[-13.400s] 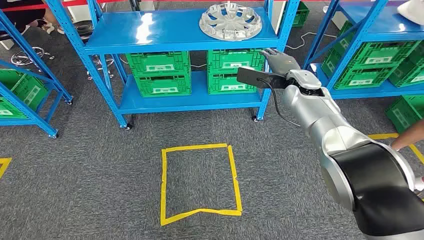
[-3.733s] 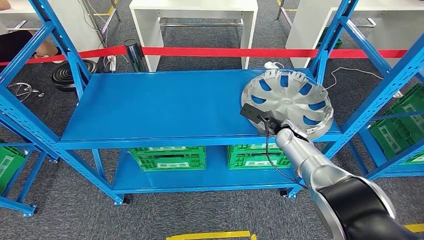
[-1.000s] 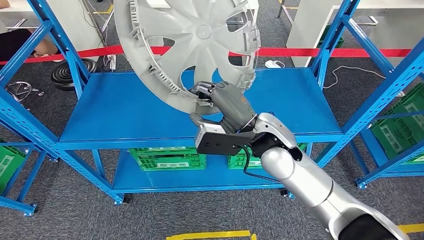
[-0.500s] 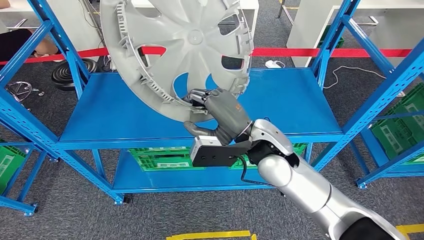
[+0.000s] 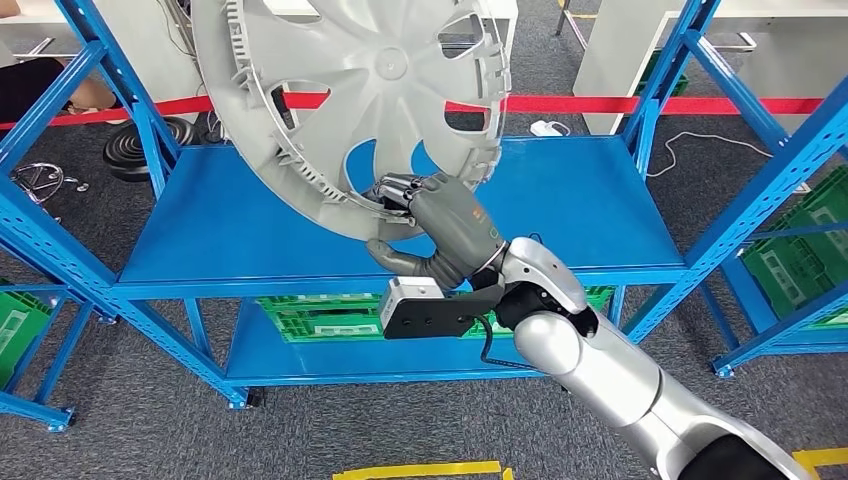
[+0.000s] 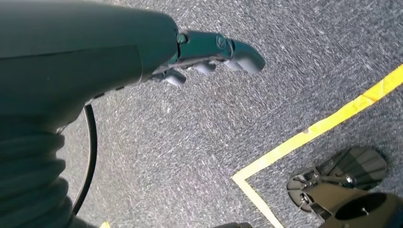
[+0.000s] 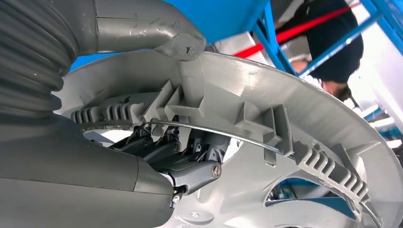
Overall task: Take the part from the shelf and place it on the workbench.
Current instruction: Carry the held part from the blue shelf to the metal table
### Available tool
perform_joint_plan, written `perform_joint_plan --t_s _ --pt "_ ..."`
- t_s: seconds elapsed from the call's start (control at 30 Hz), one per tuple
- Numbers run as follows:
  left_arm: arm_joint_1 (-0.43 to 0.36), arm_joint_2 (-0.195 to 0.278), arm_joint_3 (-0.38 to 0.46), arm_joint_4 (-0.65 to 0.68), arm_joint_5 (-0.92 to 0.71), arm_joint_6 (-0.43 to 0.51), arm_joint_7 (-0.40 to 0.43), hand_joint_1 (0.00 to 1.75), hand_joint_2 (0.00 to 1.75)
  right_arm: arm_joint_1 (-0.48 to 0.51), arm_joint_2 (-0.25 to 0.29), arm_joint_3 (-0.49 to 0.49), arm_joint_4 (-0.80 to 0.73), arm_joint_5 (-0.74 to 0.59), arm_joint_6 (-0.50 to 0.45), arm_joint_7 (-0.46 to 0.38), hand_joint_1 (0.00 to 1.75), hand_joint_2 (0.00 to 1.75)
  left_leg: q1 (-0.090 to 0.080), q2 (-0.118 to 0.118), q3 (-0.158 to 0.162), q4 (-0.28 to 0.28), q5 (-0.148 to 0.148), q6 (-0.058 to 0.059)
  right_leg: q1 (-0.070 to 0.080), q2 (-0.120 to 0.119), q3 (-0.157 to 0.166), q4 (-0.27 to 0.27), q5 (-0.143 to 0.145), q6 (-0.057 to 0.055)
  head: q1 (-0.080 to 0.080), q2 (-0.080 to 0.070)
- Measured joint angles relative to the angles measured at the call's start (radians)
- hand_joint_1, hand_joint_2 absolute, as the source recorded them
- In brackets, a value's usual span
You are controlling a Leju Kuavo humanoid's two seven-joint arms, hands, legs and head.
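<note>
Your right hand (image 5: 440, 235) is gripping the wheel cover (image 5: 360, 100) by its lower rim: the fingers (image 5: 395, 190) curl through one of the openings onto the inner side and the thumb (image 5: 395, 258) presses on the rim's outer edge from below. The cover stands nearly upright above the hand, tilted, its ribbed back facing you, clear of the blue shelf (image 5: 300, 215) that lies beyond and below the hand. In the right wrist view you can see the thumb (image 7: 157, 31) laid on the rim and the dark fingers (image 7: 190, 166) hooked behind the clips and the thin wire ring of the wheel cover (image 7: 285, 156).

Your left hand (image 6: 209, 52) hangs over grey carpet (image 6: 190, 133), holding nothing, its fingers loosely apart and slightly bent. A yellow tape line (image 6: 323, 128) runs across the carpet well off to the side of that hand.

Under the shelf, below your right hand, sit green crates (image 5: 320, 315). A red barrier tape (image 5: 640, 104) stretches behind the shelf, beyond the cover.
</note>
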Motion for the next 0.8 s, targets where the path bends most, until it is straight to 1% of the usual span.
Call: perform_joint_plan --t_s 0.13,0.17,0.2,0.23,0.27,0.33,0.37,0.4,0.43,0.47,0.5,0.53,0.57,0.6,0.63,0.67,0.7,0.73,0.77,0.8 --pt "0.007 0.000 0.015 0.000 0.004 0.002 -0.001 0.00 1.75 -0.002 0.006 0.000 0.000 0.011 -0.018 -0.002 1.75 1.75 -0.004 -0.001 0.001 0.003 -0.002 0.007 -0.004 0.000 0.003 -0.001 0.000 0.008 0.000 0.000" --pt "0.007 0.000 0.018 0.000 0.004 0.002 -0.001 0.00 1.75 -0.002 0.007 0.000 0.000 0.011 -0.018 -0.003 1.75 1.75 -0.001 0.000 0.003 -0.001 0.001 0.010 -0.004 0.000 0.003 0.000 -0.001 0.010 0.000 0.000" --pt "0.006 0.000 0.019 0.000 0.004 0.000 -0.001 0.00 1.75 -0.001 0.008 0.000 0.000 0.011 -0.018 -0.003 1.75 1.75 0.001 0.000 0.005 -0.006 0.005 0.014 -0.004 0.000 0.001 0.006 -0.007 0.013 0.000 0.000" --pt "0.005 0.000 0.021 0.000 0.004 -0.001 -0.001 0.00 1.75 -0.001 0.008 0.000 0.000 0.011 -0.019 -0.005 1.75 1.75 0.005 0.002 0.007 -0.012 0.009 0.018 -0.003 0.000 -0.009 0.028 -0.025 0.015 0.002 0.000" --pt "0.004 0.000 0.022 -0.001 0.004 -0.003 0.000 0.00 1.75 -0.001 0.009 0.000 0.000 0.011 -0.019 -0.008 1.75 1.75 0.008 0.004 0.008 -0.017 0.012 0.021 -0.003 0.000 -0.027 0.071 -0.055 0.017 0.003 0.000" --pt "0.003 0.000 0.026 -0.001 0.002 -0.005 0.005 0.00 1.75 -0.001 0.009 0.000 0.001 0.009 -0.017 -0.016 1.75 1.75 0.008 0.005 0.006 -0.017 0.014 0.023 -0.004 0.001 -0.083 0.202 -0.125 0.020 0.005 0.000" --pt "0.002 0.000 0.028 0.000 0.001 -0.006 0.007 0.00 1.75 -0.001 0.009 0.000 0.002 0.007 -0.016 -0.019 1.75 1.75 0.008 0.006 0.003 -0.016 0.015 0.023 -0.005 0.001 -0.107 0.259 -0.146 0.022 0.005 0.000" --pt "0.002 0.000 0.028 0.000 0.001 -0.006 0.010 0.00 1.75 0.000 0.009 0.000 0.003 0.004 -0.014 -0.021 1.75 1.75 0.009 0.007 0.000 -0.014 0.016 0.022 -0.007 0.000 -0.117 0.286 -0.149 0.024 0.005 0.000" --pt "0.002 0.000 0.029 0.000 0.000 -0.007 0.011 0.00 1.75 0.000 0.009 0.000 0.003 0.002 -0.013 -0.021 1.75 1.75 0.011 0.007 -0.003 -0.010 0.017 0.019 -0.009 0.000 -0.109 0.275 -0.132 0.025 0.005 0.000" --pt "0.002 -0.001 0.029 0.000 0.000 -0.007 0.012 0.00 1.75 -0.001 0.010 0.000 0.004 0.001 -0.012 -0.022 1.75 1.75 0.014 0.006 -0.008 -0.006 0.019 0.016 -0.011 0.000 -0.080 0.225 -0.102 0.027 0.005 0.000" --pt "0.002 -0.001 0.029 0.000 0.000 -0.007 0.014 0.00 1.75 -0.001 0.012 0.000 0.004 0.000 -0.011 -0.023 1.75 1.75 0.016 0.005 -0.014 0.000 0.020 0.010 -0.015 0.000 -0.041 0.152 -0.076 0.029 0.005 0.000" --pt "0.001 0.000 0.030 -0.001 0.000 -0.007 0.014 0.00 1.75 -0.001 0.015 0.000 0.004 -0.001 -0.010 -0.025 1.75 1.75 0.017 0.003 -0.020 0.006 0.022 0.003 -0.014 0.002 -0.009 0.094 -0.052 0.029 0.006 0.000" --pt "0.001 0.000 0.030 -0.001 0.000 -0.007 0.015 0.00 1.75 -0.001 0.017 0.000 0.004 -0.001 -0.010 -0.028 1.75 1.75 0.017 0.002 -0.024 0.011 0.023 -0.005 -0.014 0.005 0.010 0.055 -0.039 0.025 0.006 0.000" --pt "0.000 0.001 0.031 -0.001 0.000 -0.007 0.016 0.00 1.75 -0.001 0.021 0.000 0.004 -0.001 -0.010 -0.030 1.75 1.75 0.015 0.000 -0.028 0.015 0.026 -0.013 -0.013 0.008 0.015 0.041 -0.037 0.018 0.006 0.000" --pt "0.000 0.001 0.033 -0.001 0.000 -0.007 0.016 0.00 1.75 -0.001 0.024 0.000 0.004 -0.001 -0.009 -0.031 1.75 1.75 0.015 -0.002 -0.031 0.015 0.031 -0.022 -0.010 0.012 0.009 0.048 -0.033 0.007 0.006 0.000" --pt "0.001 0.001 0.035 -0.001 0.000 -0.007 0.016 0.00 1.75 -0.001 0.027 0.000 0.004 -0.001 -0.008 -0.032 1.75 1.75 0.015 -0.003 -0.033 0.014 0.035 -0.030 -0.011 0.012 0.003 0.046 -0.031 -0.003 0.006 0.000" --pt "0.001 0.002 0.036 -0.001 0.000 -0.007 0.017 0.00 1.75 -0.001 0.030 0.001 0.004 -0.001 -0.007 -0.032 1.75 1.75 0.016 -0.004 -0.038 0.017 0.033 -0.037 -0.011 0.011 -0.003 0.045 -0.026 -0.014 0.005 0.000" --pt "0.002 0.002 0.037 -0.001 0.000 -0.007 0.017 0.00 1.75 -0.001 0.033 0.001 0.004 -0.001 -0.006 -0.032 1.75 1.75 0.018 -0.002 -0.046 0.030 0.017 -0.043 -0.011 0.009 -0.010 0.045 -0.019 -0.023 0.005 0.000" --pt "0.002 0.003 0.038 -0.001 -0.002 -0.007 0.018 0.00 1.75 -0.001 0.037 0.001 0.004 0.000 -0.005 -0.031 1.75 1.75 0.020 0.000 -0.059 0.060 -0.013 -0.048 -0.012 0.007 -0.017 0.043 -0.011 -0.031 0.004 0.000" --pt "0.001 0.003 0.038 -0.001 -0.004 -0.007 0.018 0.00 1.75 -0.001 0.040 0.001 0.004 0.002 -0.004 -0.031 1.75 1.75 0.020 0.002 -0.078 0.114 -0.057 -0.051 -0.012 0.006 -0.026 0.043 -0.003 -0.036 0.004 0.000"
